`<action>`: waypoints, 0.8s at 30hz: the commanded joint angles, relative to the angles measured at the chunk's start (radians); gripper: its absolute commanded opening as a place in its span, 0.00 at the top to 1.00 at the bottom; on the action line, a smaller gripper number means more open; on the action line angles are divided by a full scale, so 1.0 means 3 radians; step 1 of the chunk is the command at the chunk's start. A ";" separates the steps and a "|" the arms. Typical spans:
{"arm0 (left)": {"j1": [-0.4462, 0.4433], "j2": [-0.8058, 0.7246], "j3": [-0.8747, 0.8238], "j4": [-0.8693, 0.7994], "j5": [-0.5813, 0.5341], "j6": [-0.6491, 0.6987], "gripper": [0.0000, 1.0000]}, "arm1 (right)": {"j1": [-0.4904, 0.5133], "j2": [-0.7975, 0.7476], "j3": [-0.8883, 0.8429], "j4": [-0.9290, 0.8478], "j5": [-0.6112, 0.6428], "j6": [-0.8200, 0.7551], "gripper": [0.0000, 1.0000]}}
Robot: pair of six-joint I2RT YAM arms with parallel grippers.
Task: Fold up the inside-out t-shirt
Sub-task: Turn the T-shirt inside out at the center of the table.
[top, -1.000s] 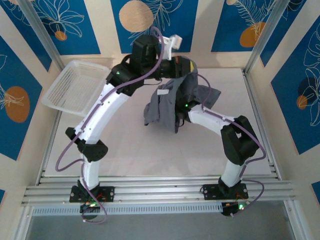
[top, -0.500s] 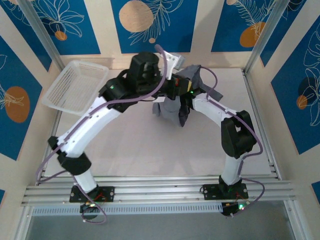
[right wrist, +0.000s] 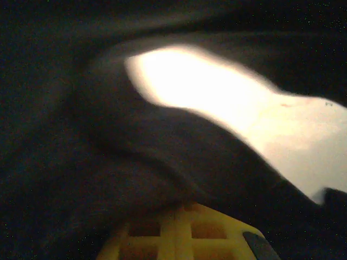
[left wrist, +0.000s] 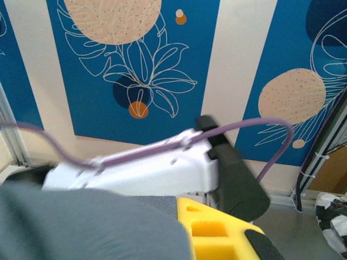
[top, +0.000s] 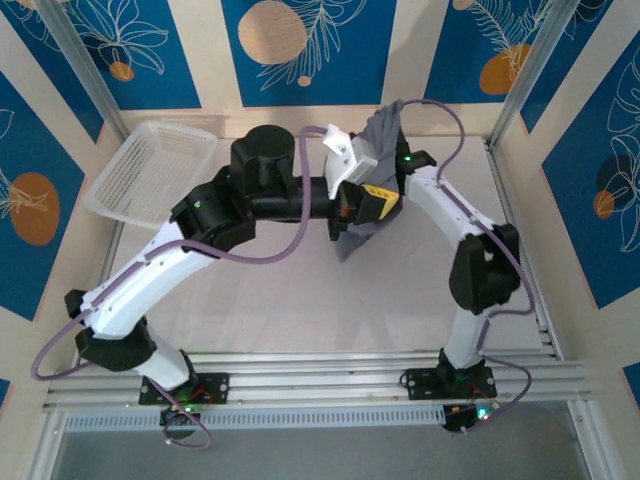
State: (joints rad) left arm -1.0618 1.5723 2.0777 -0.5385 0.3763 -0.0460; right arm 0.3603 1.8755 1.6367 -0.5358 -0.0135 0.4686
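Left gripper (top: 377, 200) and right gripper (right wrist: 179, 232) both pinch the soft slate-grey cotton t-shirt (top: 360, 238), bunched aloft; best drawn apart, spreading it before laying flat.

Lab cell: aluminium rails (top: 300, 385), printed wall panels (top: 300, 40)

Left arm (top: 150, 270) is reaching up and rightward, wrist turned sideways. Left gripper (top: 375, 200) is clamping tight on the inside-out t-shirt (top: 350, 238). Right arm (top: 482, 275) is standing elbow-bent, forearm raised inward. Right gripper (right wrist: 181, 230) is pinching the same cloth.
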 commanded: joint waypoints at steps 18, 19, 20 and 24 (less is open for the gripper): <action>-0.0272 0.0357 0.0826 -0.0314 0.0138 0.0168 1.00 | 0.0115 0.1047 0.0083 -0.0690 0.0877 -0.0566 0.01; -0.0284 0.0372 0.0864 -0.0339 0.0137 0.0185 1.00 | 0.0141 0.1116 0.0108 -0.0734 0.0919 -0.0604 0.01; -0.0297 0.0380 0.0896 -0.0355 0.0130 0.0200 1.00 | 0.0165 0.1170 0.0129 -0.0781 0.0990 -0.0627 0.01; -0.0327 0.0384 0.0996 -0.0443 0.0026 0.0295 1.00 | 0.0261 0.1455 0.0252 -0.0953 0.1432 -0.0691 0.00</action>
State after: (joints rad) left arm -1.0885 1.7298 2.2822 -0.7769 0.2874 -0.0067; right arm 0.4389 2.2124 1.6978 -0.7273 0.3149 0.2775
